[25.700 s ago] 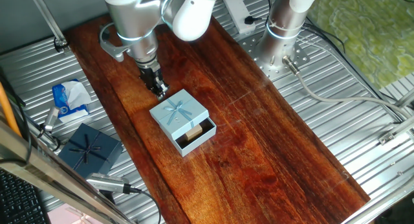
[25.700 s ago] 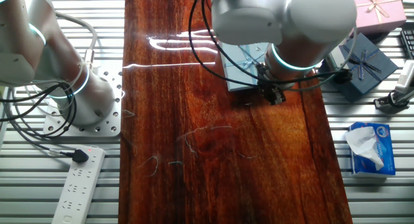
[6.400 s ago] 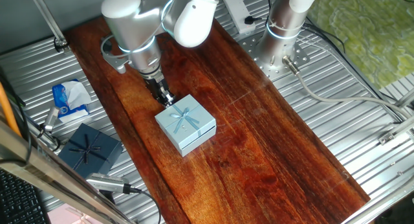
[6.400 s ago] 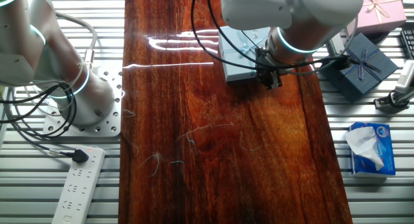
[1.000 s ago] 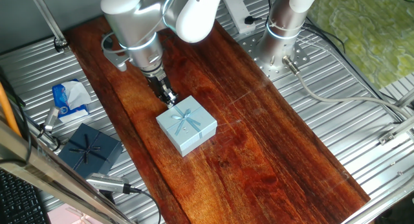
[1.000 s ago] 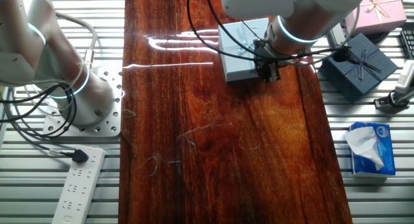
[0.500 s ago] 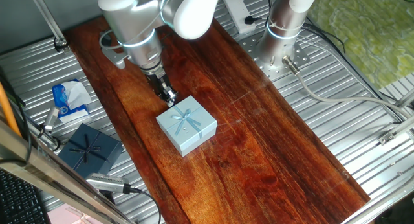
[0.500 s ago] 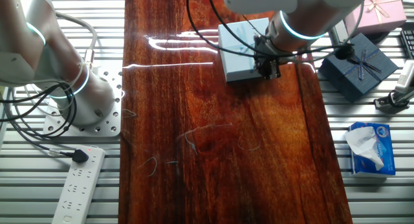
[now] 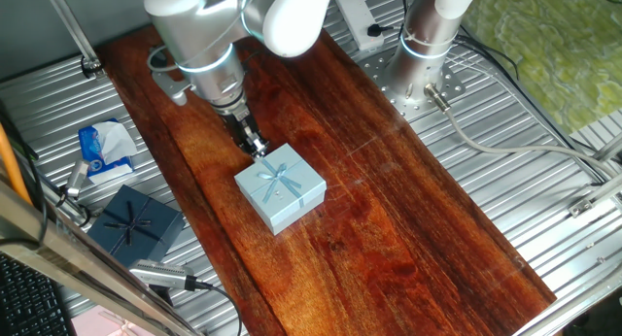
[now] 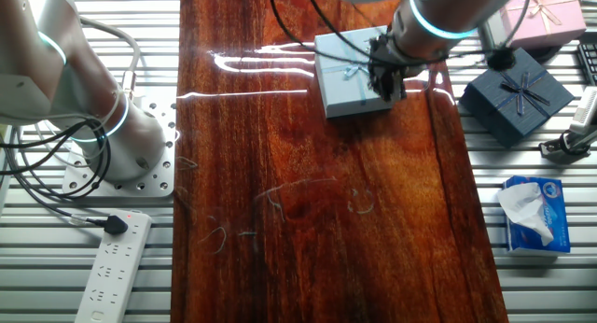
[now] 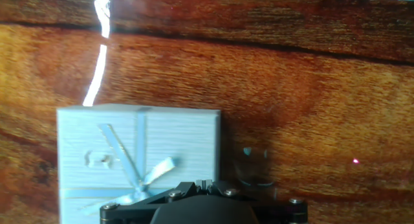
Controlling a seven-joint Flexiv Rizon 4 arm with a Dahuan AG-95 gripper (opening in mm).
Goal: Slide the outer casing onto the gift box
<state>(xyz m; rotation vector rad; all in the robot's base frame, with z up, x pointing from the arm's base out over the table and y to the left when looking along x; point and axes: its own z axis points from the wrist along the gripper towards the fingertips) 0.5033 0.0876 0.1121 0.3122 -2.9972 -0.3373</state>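
Observation:
The outer casing (image 9: 280, 187), a light blue sleeve with a pale ribbon bow, lies flat on the wooden board. It also shows in the other fixed view (image 10: 350, 69) and in the hand view (image 11: 138, 153). The gift box is hidden inside it; no dark interior or tan piece shows, and the sleeve's near end (image 9: 295, 216) looks closed and flush. My gripper (image 9: 258, 149) stands at the casing's far corner with its fingers pressed together and nothing between them. It shows in the other fixed view (image 10: 384, 84) and at the bottom of the hand view (image 11: 206, 182).
A dark navy bow-topped box (image 9: 136, 222) sits off the board on the metal table, also in the other fixed view (image 10: 511, 88). A tissue pack (image 9: 105, 147), a pink box (image 10: 546, 6), a power strip (image 10: 110, 267) and a second arm's base (image 9: 426, 47) stand around the board.
Long ago the drawer stuck out of the sleeve; now it is fully inside. Over the last second the arm has risen slightly beside the casing; the casing has not moved.

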